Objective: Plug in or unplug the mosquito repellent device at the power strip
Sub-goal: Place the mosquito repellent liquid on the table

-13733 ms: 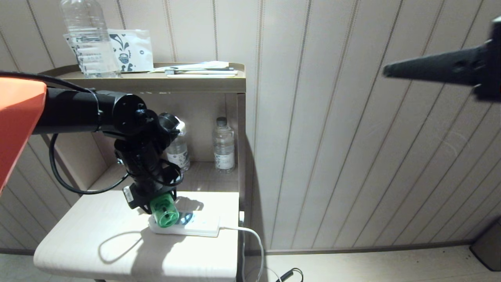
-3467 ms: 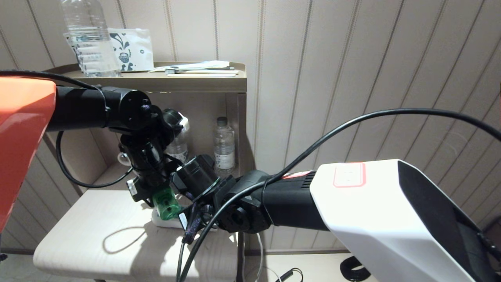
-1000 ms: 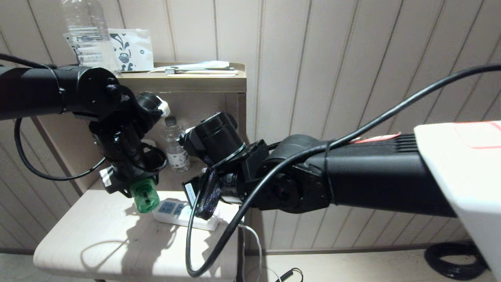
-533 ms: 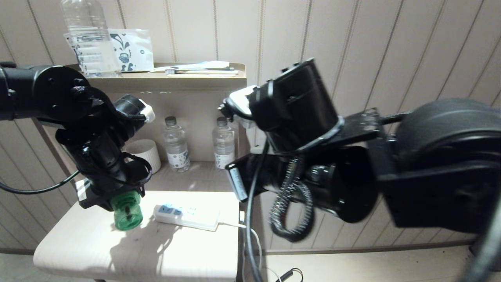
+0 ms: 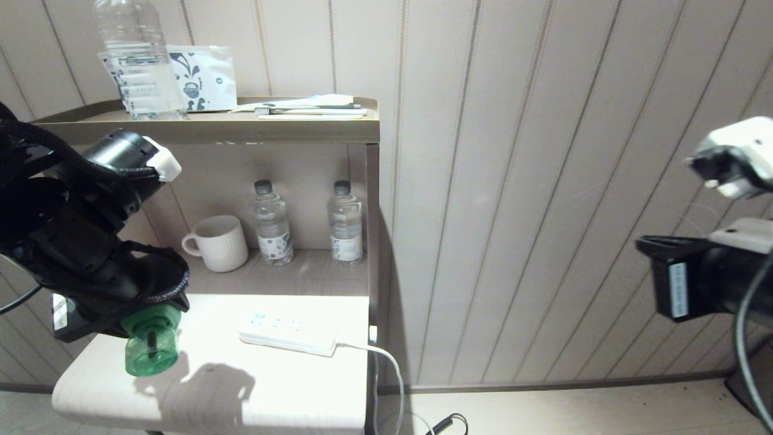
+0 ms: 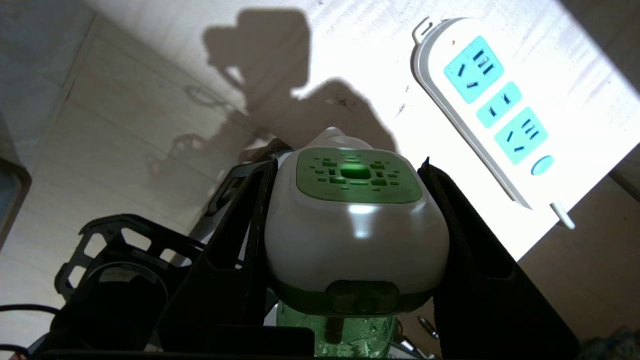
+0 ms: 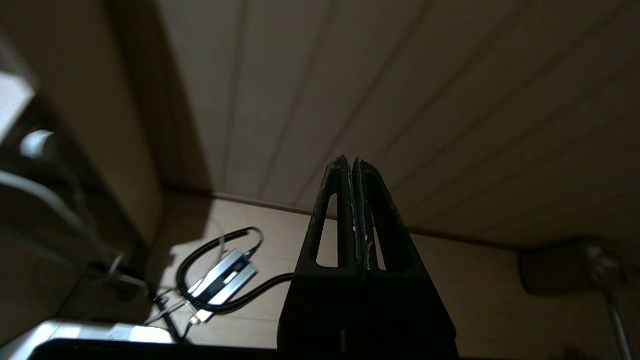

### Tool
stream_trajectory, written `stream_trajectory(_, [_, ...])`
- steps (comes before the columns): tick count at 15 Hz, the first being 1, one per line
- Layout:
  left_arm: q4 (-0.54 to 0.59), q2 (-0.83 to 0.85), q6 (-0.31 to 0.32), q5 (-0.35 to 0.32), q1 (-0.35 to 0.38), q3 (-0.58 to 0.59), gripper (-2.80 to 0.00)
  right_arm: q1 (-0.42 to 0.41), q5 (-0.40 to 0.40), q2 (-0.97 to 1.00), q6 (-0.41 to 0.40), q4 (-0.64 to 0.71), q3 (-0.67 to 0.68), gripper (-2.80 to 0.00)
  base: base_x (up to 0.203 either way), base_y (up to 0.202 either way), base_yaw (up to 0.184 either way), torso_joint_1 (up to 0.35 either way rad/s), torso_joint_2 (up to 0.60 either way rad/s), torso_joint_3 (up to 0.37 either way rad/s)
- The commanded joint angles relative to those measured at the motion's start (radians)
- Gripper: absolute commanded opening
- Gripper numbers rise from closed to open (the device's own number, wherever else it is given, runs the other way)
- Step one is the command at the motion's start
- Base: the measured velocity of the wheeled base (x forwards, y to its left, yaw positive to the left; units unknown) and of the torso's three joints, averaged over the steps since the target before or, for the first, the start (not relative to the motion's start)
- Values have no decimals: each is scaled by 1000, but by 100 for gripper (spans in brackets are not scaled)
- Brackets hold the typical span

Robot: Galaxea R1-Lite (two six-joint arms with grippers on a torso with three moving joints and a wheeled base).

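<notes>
Our left hand (image 6: 345, 250) gripped the device (image 6: 350, 225) by its sides, off the surface; the strip (image 5: 290, 332) lay beyond it, toward our right, sockets empty.

Our right hand (image 7: 350, 167) was closed on nothing, well apart.

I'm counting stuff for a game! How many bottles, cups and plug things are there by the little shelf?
Water bottles: 3, one on top, two below
Mug: 1
Power strip: 1
Repellent device, in the left gripper: 1
Total: 6
</notes>
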Motion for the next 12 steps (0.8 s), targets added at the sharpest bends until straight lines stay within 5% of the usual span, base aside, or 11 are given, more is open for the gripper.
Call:
stream_trajectory(1, [-38, -32, 5, -18, 1, 49, -280, -176, -54, -230, 0, 0, 78, -280, 0, 0, 0, 0, 0, 0])
stream_trajectory(3, [-54, -35, 11, -39, 1, 68, -280, -338, -74, -409, -2, 0, 207, -280, 0, 0, 0, 0, 0, 0])
stream_trajectory(7, [-70, -46, 24, -48, 6, 68, -280, -526, -41, -775, -73, -1, 498, -280, 0, 0, 0, 0, 0, 0])
stream_trajectory(12, [-126, -50, 52, -61, 10, 124, -280, -661, 446, -1110, -114, -51, 772, -280, 0, 0, 0, 0, 0, 0])
